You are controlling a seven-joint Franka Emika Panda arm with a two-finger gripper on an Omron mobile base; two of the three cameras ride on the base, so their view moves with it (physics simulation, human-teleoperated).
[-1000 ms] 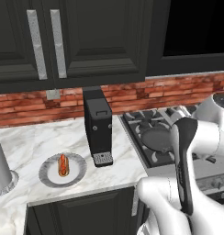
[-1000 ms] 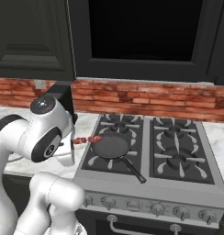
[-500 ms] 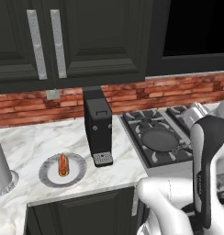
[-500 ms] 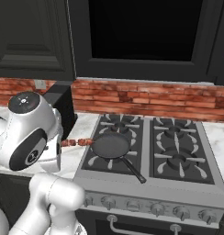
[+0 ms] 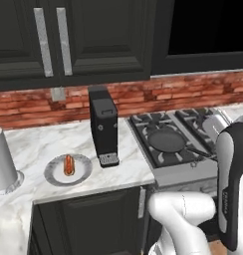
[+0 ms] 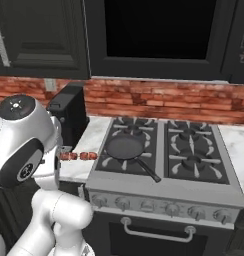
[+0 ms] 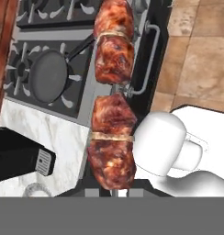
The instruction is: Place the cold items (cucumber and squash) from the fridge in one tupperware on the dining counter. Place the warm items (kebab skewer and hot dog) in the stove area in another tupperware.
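Two browned meat chunks threaded on a thin stick, the kebab skewer (image 7: 112, 101), close up in the hand view, running up from the bottom centre. Fingers (image 7: 92, 192) clenched around the skewer's lower end, barely visible as dark tips beneath the lowest chunk. Same kebab skewer (image 6: 78, 156) in the right base view, held level in the air, poking out from behind the white arm, above the marble tabletop (image 6: 94, 137) edge just left of the stove (image 6: 166, 165). Black frying pan (image 6: 125, 149) on the stove's front left burner, handle angled toward the front. Tall black coffee machine (image 5: 104, 127) upright on the tabletop beside the stove, against a red brick wall (image 5: 143, 97). Left of the machine, a round grey plate (image 5: 68, 170) carrying the hot dog (image 5: 68, 165), lying flat near the plate's middle. Farther left, a paper towel roll upright on its round holder at the frame edge, resting on the marble. Dark cabinets (image 5: 73, 40) with two long silver handles above. Oven door with a curved bar handle (image 6: 157, 232) below the stove knobs. Tan tiled floor (image 7: 203, 59) in the hand view, beside the oven front.
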